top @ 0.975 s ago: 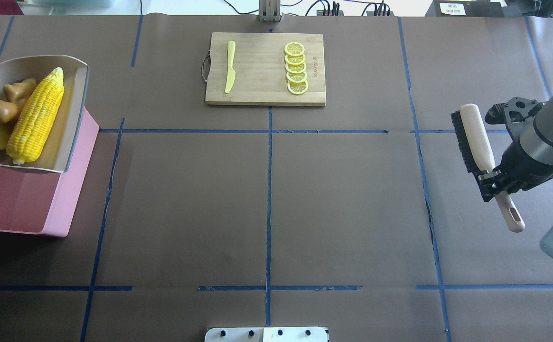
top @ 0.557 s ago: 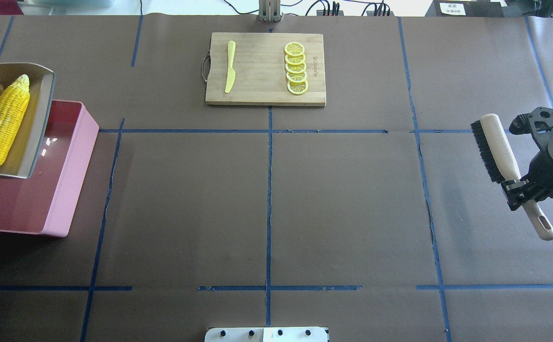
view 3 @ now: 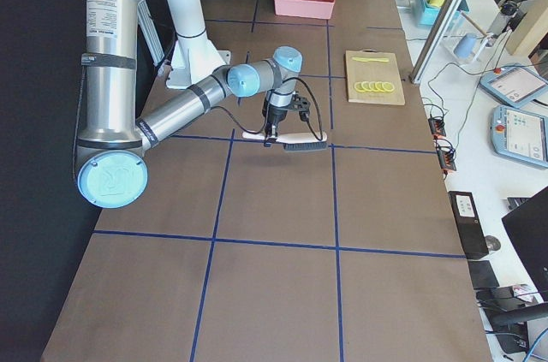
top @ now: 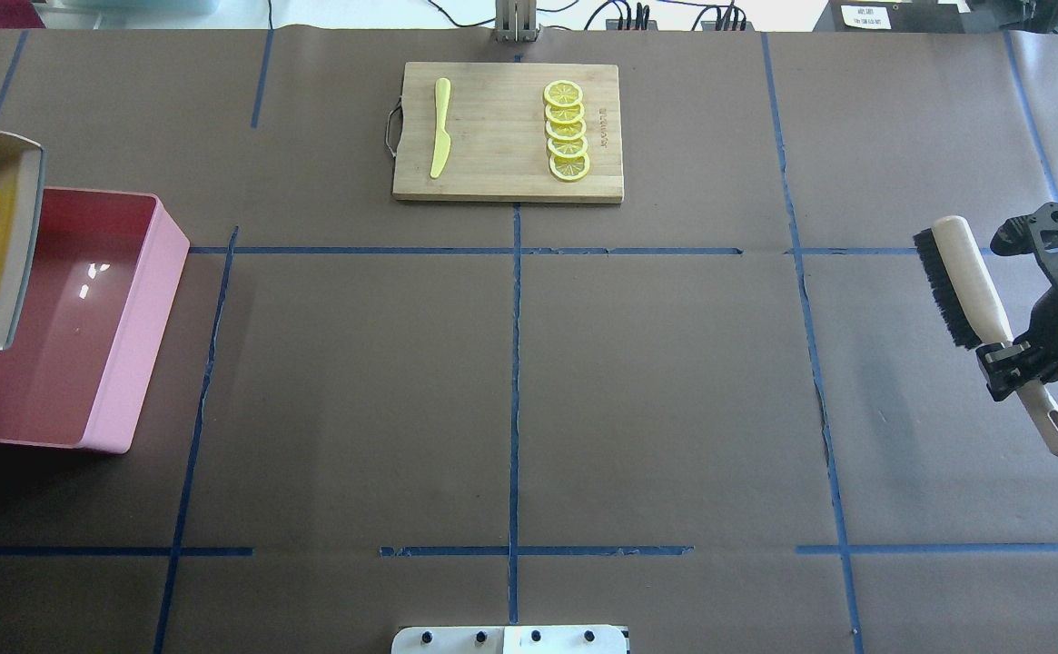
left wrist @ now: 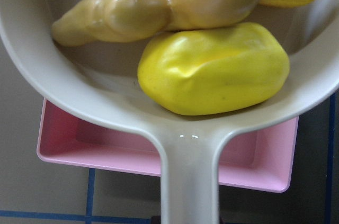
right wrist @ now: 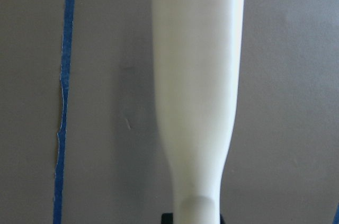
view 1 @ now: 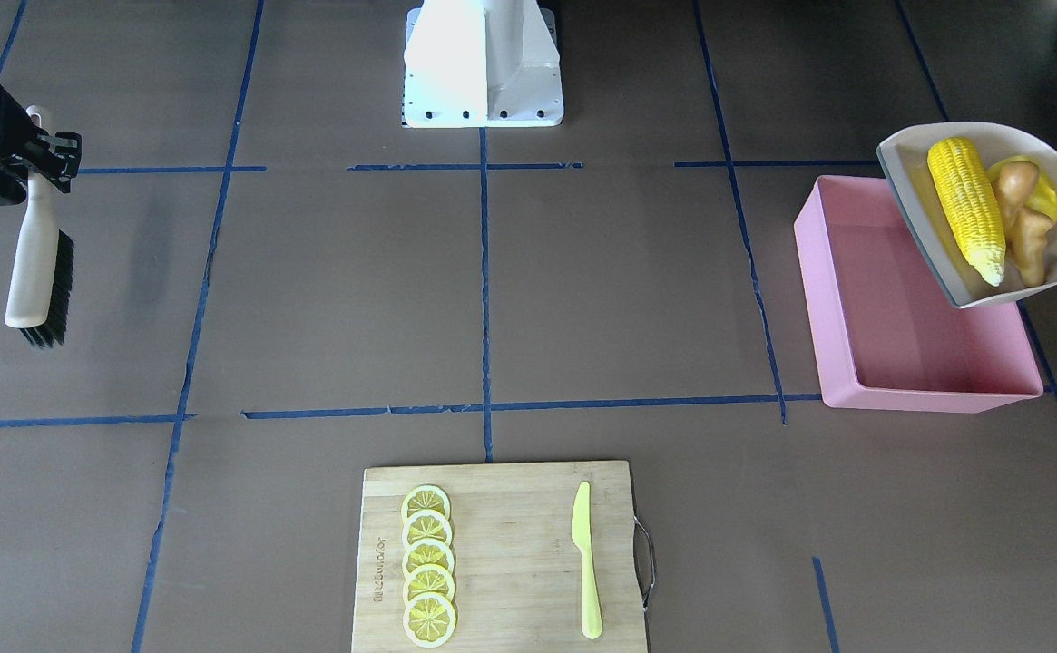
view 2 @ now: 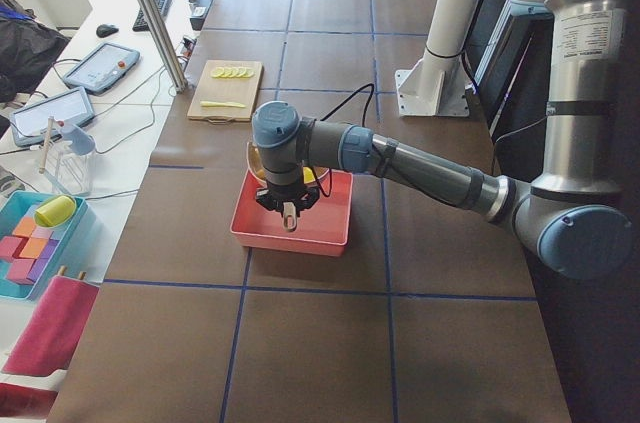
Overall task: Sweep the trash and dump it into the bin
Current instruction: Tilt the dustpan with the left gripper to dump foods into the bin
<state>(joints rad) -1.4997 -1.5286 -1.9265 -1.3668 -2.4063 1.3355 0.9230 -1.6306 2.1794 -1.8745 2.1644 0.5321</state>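
A pale cream, smooth, rounded handle (right wrist: 197, 75) is running straight down the middle of the view, from the top edge to the bottom, tapering to a narrower neck low down. Behind it a flat grey-brown paper table covering (right wrist: 116, 49) is showing one faint, short scratch. A strip of blue tape (right wrist: 64, 102) is running down the left side, well apart from the handle and slightly ragged halfway along. A small black part (right wrist: 167, 217) is peeking out beside the neck at the bottom edge.

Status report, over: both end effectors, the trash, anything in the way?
Right end effector shut on brush, away from bin. Left end effector carries dustpan above bin, grip unclear. Corn cob, potato, ginger root in dustpan, not dumped. Nothing blocks bin.
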